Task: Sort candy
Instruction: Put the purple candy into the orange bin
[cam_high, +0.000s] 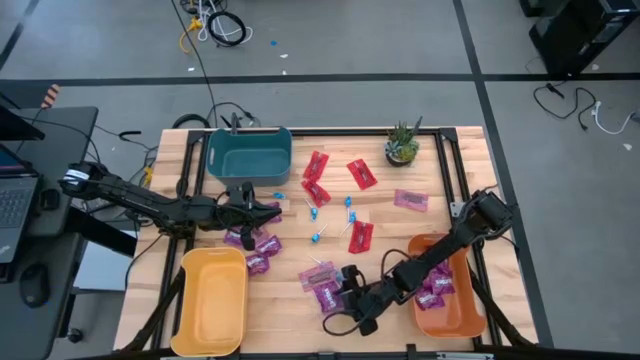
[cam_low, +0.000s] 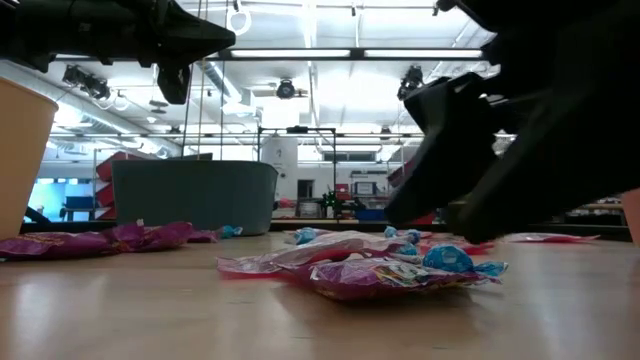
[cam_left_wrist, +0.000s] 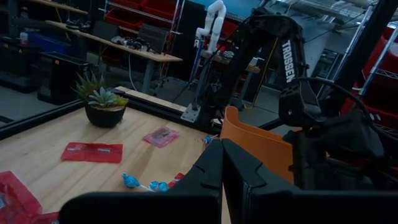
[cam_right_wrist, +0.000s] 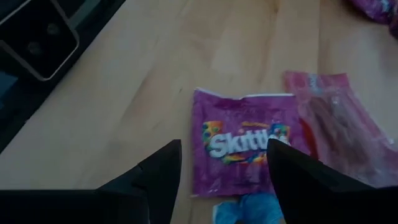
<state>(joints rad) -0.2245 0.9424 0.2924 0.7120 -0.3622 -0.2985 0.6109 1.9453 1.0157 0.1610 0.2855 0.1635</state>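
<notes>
Candy lies scattered on the wooden table: red packets (cam_high: 316, 165), blue lollipops (cam_high: 312, 213) and purple packets (cam_high: 262, 245). One purple Skittles packet (cam_right_wrist: 239, 149) lies flat near the front edge, beside a pale pink packet (cam_right_wrist: 336, 124). My right gripper (cam_right_wrist: 224, 152) slants down over this purple packet, open, with one finger on either side of it. It also shows in the high view (cam_high: 345, 288). My left gripper (cam_high: 275, 212) hangs level above the table in front of the teal bin (cam_high: 248, 153), shut on nothing (cam_left_wrist: 222, 149).
A yellow bin (cam_high: 212, 300) stands at the front left. An orange bin (cam_high: 445, 295) at the front right holds purple packets. A small potted plant (cam_high: 402, 145) stands at the back right. A blue lollipop (cam_right_wrist: 249, 211) lies just before the right fingers.
</notes>
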